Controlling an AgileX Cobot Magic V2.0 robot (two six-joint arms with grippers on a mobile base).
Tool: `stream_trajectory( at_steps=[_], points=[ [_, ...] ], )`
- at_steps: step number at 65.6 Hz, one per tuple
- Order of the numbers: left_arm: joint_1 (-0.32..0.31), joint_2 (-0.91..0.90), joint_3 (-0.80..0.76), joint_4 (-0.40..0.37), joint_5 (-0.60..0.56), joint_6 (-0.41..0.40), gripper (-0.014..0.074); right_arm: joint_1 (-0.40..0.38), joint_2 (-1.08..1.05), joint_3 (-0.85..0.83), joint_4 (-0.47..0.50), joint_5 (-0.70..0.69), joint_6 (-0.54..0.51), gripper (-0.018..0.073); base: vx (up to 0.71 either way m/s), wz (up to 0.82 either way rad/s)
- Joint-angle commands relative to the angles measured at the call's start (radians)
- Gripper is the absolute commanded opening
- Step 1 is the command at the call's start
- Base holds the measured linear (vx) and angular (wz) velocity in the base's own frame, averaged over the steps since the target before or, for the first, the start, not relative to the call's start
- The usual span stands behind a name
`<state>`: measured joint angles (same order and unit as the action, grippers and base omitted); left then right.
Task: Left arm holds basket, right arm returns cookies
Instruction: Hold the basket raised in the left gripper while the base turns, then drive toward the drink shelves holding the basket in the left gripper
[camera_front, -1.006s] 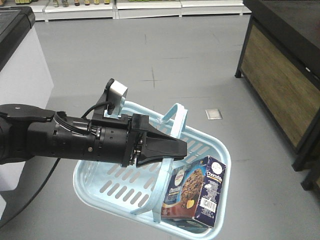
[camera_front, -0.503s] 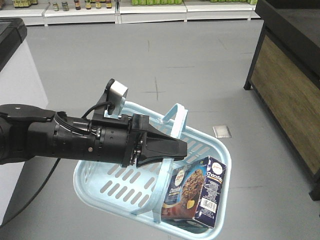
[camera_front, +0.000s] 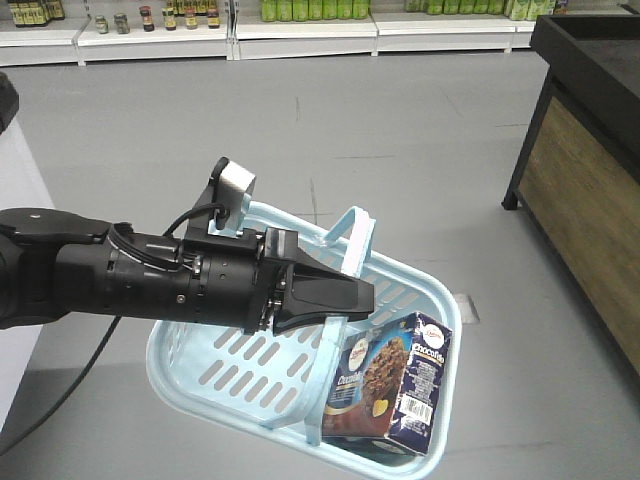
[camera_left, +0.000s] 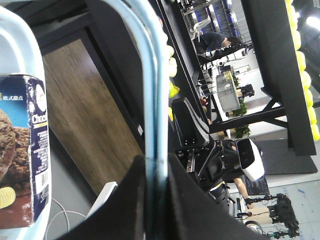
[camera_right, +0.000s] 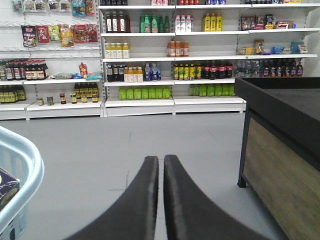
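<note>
The pointed black left gripper (camera_front: 352, 296) was clamped on a flat swing handle (camera_left: 156, 75) of the light blue slotted plastic basket (camera_front: 157, 372). The dark navy cardboard cookie box (camera_front: 393, 385) stood inside it, by the wall. The black right gripper (camera_right: 161, 159) had its fingers pressed together, holding nothing

In the front view the left gripper (camera_front: 362, 296) hides the part of the basket (camera_front: 165, 375) handle that it clamps, and below it the picture edge cuts the near rim. Left of this gripper, in its wrist view, I see only a strip of the cookies (camera_left: 25, 150). Ahead of the right gripper (camera_right: 161, 161), the labels on the shelves (camera_right: 140, 102) are too small for me to read.
</note>
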<state>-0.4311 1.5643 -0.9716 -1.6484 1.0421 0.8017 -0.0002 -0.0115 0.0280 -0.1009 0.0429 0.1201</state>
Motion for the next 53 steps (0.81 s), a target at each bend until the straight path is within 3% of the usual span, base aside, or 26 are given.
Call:
stream_trajectory(
  at_steps=[1,53],
  points=[
    [-0.006,-0.045,-0.029,-0.124,0.055,0.015,-0.0003,0.001,-0.012,0.018,-0.002,-0.075,-0.007,-0.0006,0.42,0.00],
    [-0.006,-0.045,-0.029,-0.124,0.052,0.015,-0.0003,0.001,-0.012,0.018,-0.002,-0.075,-0.007,-0.0006,0.43,0.07]
  ],
)
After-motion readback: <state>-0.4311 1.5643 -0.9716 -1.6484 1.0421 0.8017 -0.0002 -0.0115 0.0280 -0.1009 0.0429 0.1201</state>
